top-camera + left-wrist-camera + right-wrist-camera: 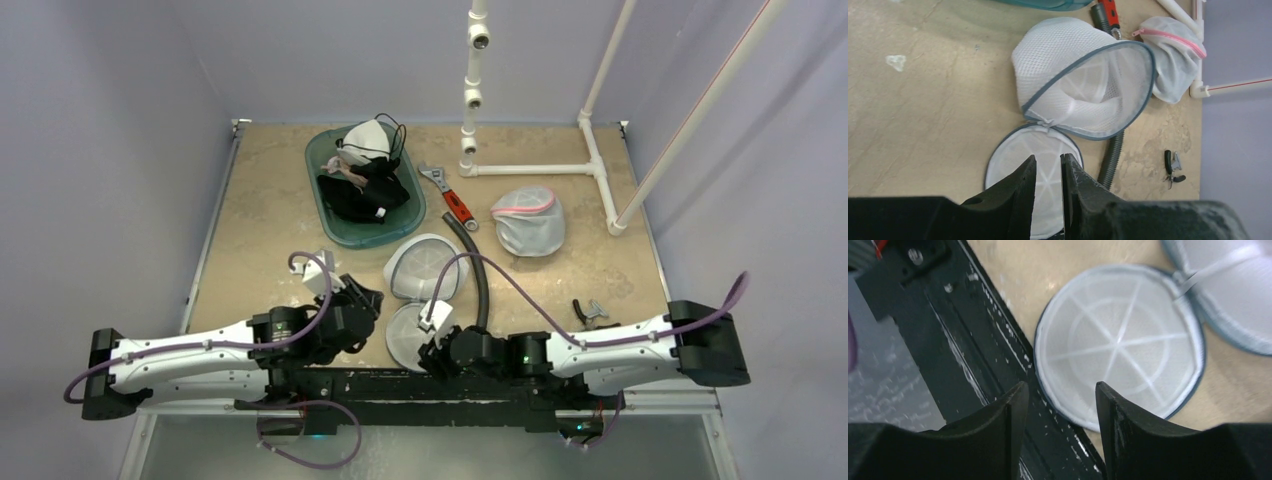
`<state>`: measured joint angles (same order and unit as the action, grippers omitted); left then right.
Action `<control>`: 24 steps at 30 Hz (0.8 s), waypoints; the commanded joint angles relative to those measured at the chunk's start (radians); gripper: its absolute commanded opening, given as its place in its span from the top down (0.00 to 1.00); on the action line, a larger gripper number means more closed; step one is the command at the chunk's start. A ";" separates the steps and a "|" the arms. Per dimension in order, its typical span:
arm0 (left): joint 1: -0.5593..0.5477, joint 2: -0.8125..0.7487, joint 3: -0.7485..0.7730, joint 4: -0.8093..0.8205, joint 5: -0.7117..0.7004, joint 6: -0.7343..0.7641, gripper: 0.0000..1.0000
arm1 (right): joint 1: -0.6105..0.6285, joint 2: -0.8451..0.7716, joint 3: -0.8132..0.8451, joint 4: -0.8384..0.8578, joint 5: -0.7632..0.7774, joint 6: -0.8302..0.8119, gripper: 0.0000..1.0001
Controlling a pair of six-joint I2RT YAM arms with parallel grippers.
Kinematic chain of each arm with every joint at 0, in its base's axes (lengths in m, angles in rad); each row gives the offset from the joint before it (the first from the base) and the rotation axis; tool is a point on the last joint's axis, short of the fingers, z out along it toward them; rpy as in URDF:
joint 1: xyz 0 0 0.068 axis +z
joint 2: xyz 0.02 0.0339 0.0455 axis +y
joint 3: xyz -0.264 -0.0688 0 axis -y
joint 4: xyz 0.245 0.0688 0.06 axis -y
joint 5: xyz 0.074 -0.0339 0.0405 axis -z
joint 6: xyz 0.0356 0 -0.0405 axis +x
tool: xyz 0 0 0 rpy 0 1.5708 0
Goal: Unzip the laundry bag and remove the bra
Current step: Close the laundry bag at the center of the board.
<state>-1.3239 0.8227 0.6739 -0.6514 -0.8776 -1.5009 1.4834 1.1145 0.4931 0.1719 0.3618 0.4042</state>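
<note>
Laundry bag point(425, 268) lies unzipped on the desk point(270, 200), its lid point(1120, 345) at the near edge under the gaping right tool point(1060, 387), beside the barely parted left tool point(1048, 157), both empty; a careless pinch could drag it off.

No readable text, labels, brands or numbers in any view (the laundry bag point(425, 266) mesh and the red wrench point(458, 210) handle on the far side carry no legible marks at this resolution).
</note>
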 commanded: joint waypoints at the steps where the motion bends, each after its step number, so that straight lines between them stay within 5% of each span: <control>1: 0.004 -0.091 -0.051 -0.085 0.014 -0.070 0.76 | 0.041 0.064 0.008 0.072 -0.034 0.014 0.47; 12: 0.005 -0.102 -0.043 -0.119 -0.001 -0.071 0.75 | 0.074 0.323 0.113 0.021 -0.055 0.069 0.48; 19: 0.004 -0.111 -0.057 -0.119 0.001 -0.073 0.75 | 0.073 0.482 0.211 -0.080 -0.053 0.127 0.66; 24: 0.005 -0.134 -0.058 -0.133 -0.008 -0.075 0.75 | 0.074 0.514 0.258 -0.157 -0.054 0.159 0.90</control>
<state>-1.3224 0.7109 0.6231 -0.7685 -0.8669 -1.5608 1.5505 1.5929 0.7200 0.1230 0.3298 0.5011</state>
